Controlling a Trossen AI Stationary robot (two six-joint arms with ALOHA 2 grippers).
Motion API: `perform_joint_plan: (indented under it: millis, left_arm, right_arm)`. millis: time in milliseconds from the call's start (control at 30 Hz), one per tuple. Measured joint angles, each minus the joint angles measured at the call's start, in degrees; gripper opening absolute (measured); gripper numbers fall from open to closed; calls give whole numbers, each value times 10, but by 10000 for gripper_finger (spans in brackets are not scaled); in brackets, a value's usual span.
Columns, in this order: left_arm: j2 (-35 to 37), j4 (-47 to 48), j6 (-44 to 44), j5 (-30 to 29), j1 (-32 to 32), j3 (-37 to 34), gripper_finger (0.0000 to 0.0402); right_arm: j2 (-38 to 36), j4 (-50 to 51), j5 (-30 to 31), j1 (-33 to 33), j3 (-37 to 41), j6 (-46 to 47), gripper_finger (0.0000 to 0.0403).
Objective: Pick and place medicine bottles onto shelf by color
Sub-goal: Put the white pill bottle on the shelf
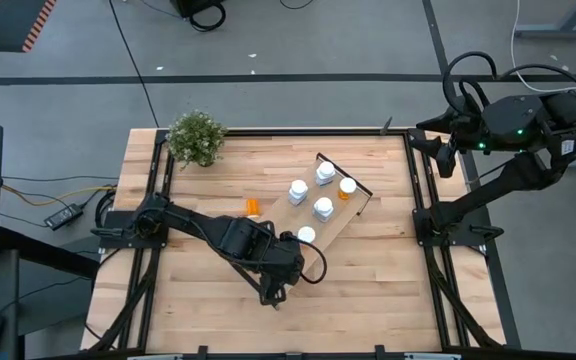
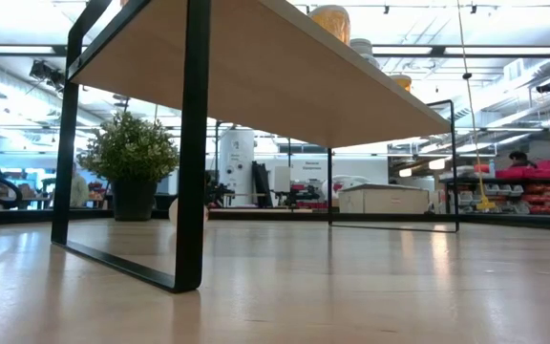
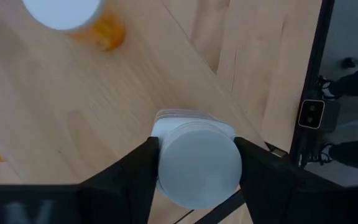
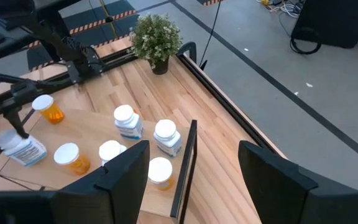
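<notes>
From above, the left tool [image 1: 286, 262] reaches over the shelf [image 1: 340, 225] end. Its wrist view shows it clenched around a white bottle [image 3: 196, 163], seemingly above the shelf. The right tool [image 4: 191, 180] hangs released beyond the counter [image 1: 368, 300].

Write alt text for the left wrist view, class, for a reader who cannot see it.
The left gripper closes its two dark fingers on a white-bodied bottle with a white cap, seen from above the light-wood shelf. Farther off on the shelf stands an orange bottle with a white cap. A black rail runs along the table's edge.
</notes>
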State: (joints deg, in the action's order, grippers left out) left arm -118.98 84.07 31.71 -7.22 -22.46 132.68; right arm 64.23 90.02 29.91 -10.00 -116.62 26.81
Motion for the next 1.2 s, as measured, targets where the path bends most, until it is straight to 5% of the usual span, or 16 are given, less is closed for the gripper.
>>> perform_joint_plan:
  millis: [1200]
  left_arm:
    - [0, 1, 7, -7, 5, 0, 220]
  right_arm:
    - [4, 0, 0, 0, 0, -5, 253]
